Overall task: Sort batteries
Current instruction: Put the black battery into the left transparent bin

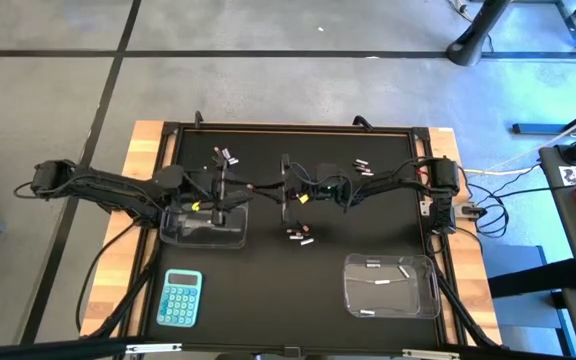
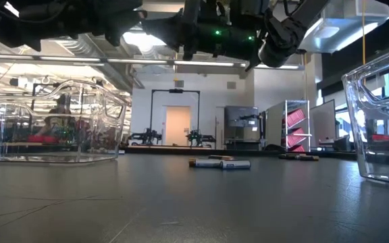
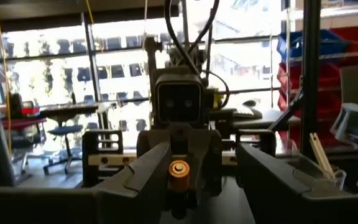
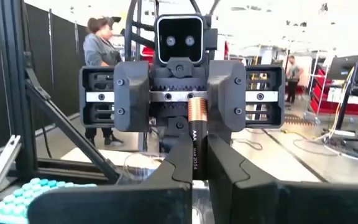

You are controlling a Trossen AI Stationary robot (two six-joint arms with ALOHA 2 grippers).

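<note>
A: Where do the hands meet, relative to the left tub (image 1: 204, 228)?
B: Just beyond its far right corner, above the table (image 1: 368, 215). The right hand (image 4: 192, 163) grips a copper-topped battery (image 4: 196, 124); the left hand (image 3: 209, 177) stands released before it.

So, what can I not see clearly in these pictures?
- Left tub contents: high view, the left arm covers part; low view, reflections blur it.
- Battery in the right gripper: high view, too small, lost among the arms.
- Loose batteries, which type: high view, too small.
- Calculator keys: high view, too small.
</note>
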